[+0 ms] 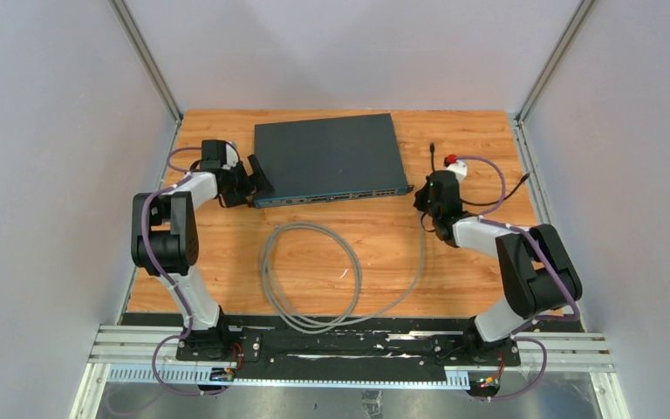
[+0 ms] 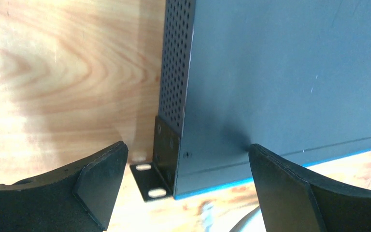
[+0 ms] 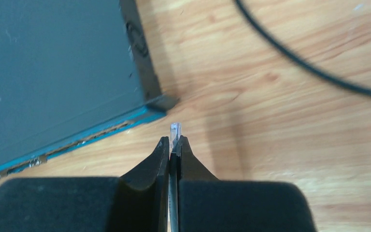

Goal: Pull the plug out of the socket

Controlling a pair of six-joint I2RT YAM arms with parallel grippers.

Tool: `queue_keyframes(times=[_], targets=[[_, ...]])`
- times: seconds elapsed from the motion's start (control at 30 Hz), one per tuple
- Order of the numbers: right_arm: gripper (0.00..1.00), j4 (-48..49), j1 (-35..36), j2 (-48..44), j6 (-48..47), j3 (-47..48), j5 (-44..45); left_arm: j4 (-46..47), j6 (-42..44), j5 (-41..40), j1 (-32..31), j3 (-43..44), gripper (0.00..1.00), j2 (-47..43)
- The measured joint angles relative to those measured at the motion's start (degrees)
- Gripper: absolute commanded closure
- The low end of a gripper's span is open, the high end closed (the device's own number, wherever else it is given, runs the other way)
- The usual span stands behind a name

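Right jaws: pressed together on a small clear plug [image 3: 175, 130], whose tip pokes out just past the black fingertips [image 3: 160, 151].
Plug position: out of its socket, held over bare wood just off the right front corner of the switch [image 3: 53, 72], with a gap between them.
Socket row [image 1: 340, 196]: runs along the switch's front face, which is turned toward the arms; too small to tell one port from another.
Left jaws: spread wide, holding nothing. They straddle the switch's left front corner, one finger [image 2: 96, 181] over bare wood and the other [image 2: 290, 191] over the dark lid near its front edge. I cannot tell whether it touches the lid.
Mounting ear [image 2: 149, 180]: slotted black bracket on that corner, lying between the two left fingers.
Grey cable [image 1: 310, 275]: coiled in loose loops between the arms, one strand rising toward the right jaws.
Black cable [image 3: 309, 67]: thin, curving across the wood right of the switch.
Surface [image 1: 227, 262]: orange-brown wood-grain board, switch at its far middle.
Room: pale grey walls on three sides, metal posts in the back corners, arm bases on a metal rail [image 1: 349, 349] at the near edge.
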Motion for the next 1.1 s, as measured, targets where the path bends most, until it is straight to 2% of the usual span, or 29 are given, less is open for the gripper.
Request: queue_keyframes(times=[0.07,0.13,0.17,0.27,0.33,0.4,0.6,0.67,0.73,0.9,1.0,1.1], targets=[[1.00,-2.08,-2.95,-0.96,-1.79,1.33,-1.16,-0.50,0.26,-0.02,-0.17,-1.38,0.00,-1.66],[0.88,-4.13,-6.01,-1.53,-3.39,3.21,-3.10,-0.96,0.39,-0.09,-0.22,-2.43,0.00,-3.65],[0.80,-5.22,-7.06,-1.57,-4.20,4.28,-4.02,-1.14,0.44,-0.11,-0.22,-2.78,0.00,-4.68],[0.43,-10.80,-8.90,-1.55,-6.40,8.79,-6.25,-2.03,0.44,-1.22,-0.22,-3.50,0.00,-9.84],[0.26,-14.69,-8.92,-1.55,-7.50,11.56,-7.67,-3.08,0.37,-3.39,-0.22,-3.50,0.00,-13.79],[0.02,-18.05,-8.85,-1.77,-7.76,13.09,-8.35,-4.92,0.04,-6.80,-0.22,-3.52,0.00,-18.71],[0.00,-31.95,-6.21,-5.81,-8.02,15.15,-6.91,-9.57,-1.27,-15.76,-0.22,-6.34,0.00,-31.87],[0.00,-35.71,-1.20,-8.35,-8.15,15.87,-5.66,-11.74,-1.68,-18.21,-0.22,-8.22,0.00,-34.97],[0.00,-37.92,7.54,-9.90,-8.07,17.25,-4.81,-13.64,-1.99,-19.98,-0.22,-10.34,0.00,-37.44],[0.00,-38.21,28.70,-6.21,-3.82,21.07,-2.71,-17.29,-2.93,-22.40,-0.22,-13.75,0.00,-40.59],[0.00,-38.34,35.06,-0.13,-0.24,23.47,1.09,-17.92,-3.41,-23.17,-0.22,-14.56,0.00,-41.44],[0.00,-38.66,37.44,6.51,2.86,26.58,4.46,-18.12,-3.87,-23.47,-0.22,-15.17,0.00,-42.18]])
